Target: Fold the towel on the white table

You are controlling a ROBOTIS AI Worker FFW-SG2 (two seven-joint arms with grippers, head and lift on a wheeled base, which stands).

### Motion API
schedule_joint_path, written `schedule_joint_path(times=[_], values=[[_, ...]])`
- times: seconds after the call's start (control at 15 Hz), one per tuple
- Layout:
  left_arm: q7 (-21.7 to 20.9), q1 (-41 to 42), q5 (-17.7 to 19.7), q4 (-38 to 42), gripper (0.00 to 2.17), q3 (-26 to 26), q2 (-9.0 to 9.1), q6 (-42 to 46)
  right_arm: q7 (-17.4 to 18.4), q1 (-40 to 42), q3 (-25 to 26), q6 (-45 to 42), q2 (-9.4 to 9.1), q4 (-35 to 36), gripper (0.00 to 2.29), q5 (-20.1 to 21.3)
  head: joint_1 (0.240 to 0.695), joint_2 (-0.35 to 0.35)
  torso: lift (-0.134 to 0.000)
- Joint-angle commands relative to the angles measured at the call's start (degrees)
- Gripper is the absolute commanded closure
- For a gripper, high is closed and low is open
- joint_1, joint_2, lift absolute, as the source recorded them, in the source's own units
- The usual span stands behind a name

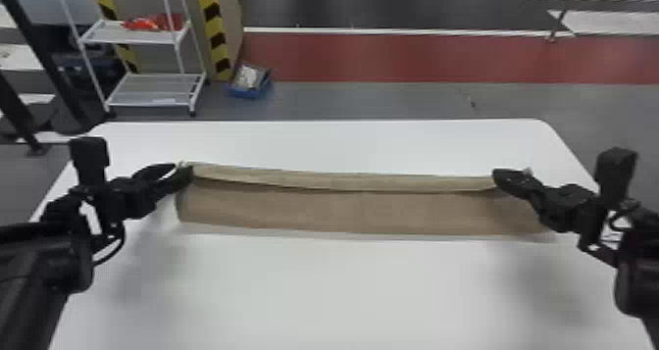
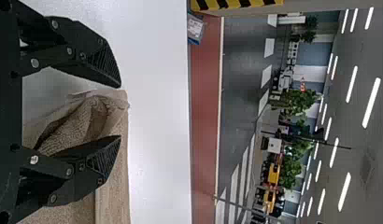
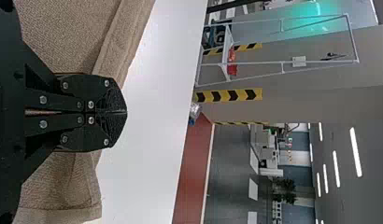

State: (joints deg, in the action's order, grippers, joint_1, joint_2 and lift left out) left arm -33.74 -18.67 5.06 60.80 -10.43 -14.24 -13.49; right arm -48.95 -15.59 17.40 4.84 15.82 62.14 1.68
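The tan cloth towel [image 1: 353,212] lies part-folded, unfinished, toward the white surface's [image 1: 343,290] far edge; black left tool [image 2: 120,111] parted, right tool [image 3: 125,112] together.

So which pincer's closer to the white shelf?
Left. The left pincer is at the towel's left end, with the shelf ahead beyond the table; the right pincer is near the right end.

The towel [image 1: 353,212] is lying on the white table [image 1: 343,290], extending crosswise as a long, narrow strip. It is showing tan, textured fabric. A lighter folded section is running along its far side, with a dark crease line below. At the left end, the layers are standing slightly apart, forming a loose pocket. The table is presenting a smooth, flat top with rounded far corners.
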Motion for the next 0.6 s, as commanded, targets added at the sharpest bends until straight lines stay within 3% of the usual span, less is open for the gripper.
schedule_joint_path(times=[0.0,0.07,0.2,0.27,0.53], values=[[0.1,0.0,0.3,0.0,1.02,-0.1,0.0,0.0,0.0,0.0,0.2,-0.1,0.0,0.0,1.95,0.0,0.695,-0.019,-0.123],[0.1,0.2,0.7,0.4,1.02,-0.2,0.0,0.0,0.0,0.1,0.3,-0.1,0.09,0.0,1.95,0.0,0.695,-0.019,-0.123],[0.6,1.7,1.3,3.0,1.43,-0.7,0.44,0.0,0.3,0.4,0.6,-1.0,0.17,0.0,1.95,0.0,0.695,-0.02,-0.123],[0.5,2.7,1.5,4.9,1.43,-1.2,0.61,-0.9,0.4,0.4,1.5,-1.2,0.35,0.0,1.94,0.0,0.695,-0.021,-0.123],[0.5,3.9,1.7,7.9,1.43,-0.6,0.88,-3.3,1.0,1.1,5.2,-2.8,2.46,-1.1,1.09,0.0,0.695,-0.055,-0.123]])
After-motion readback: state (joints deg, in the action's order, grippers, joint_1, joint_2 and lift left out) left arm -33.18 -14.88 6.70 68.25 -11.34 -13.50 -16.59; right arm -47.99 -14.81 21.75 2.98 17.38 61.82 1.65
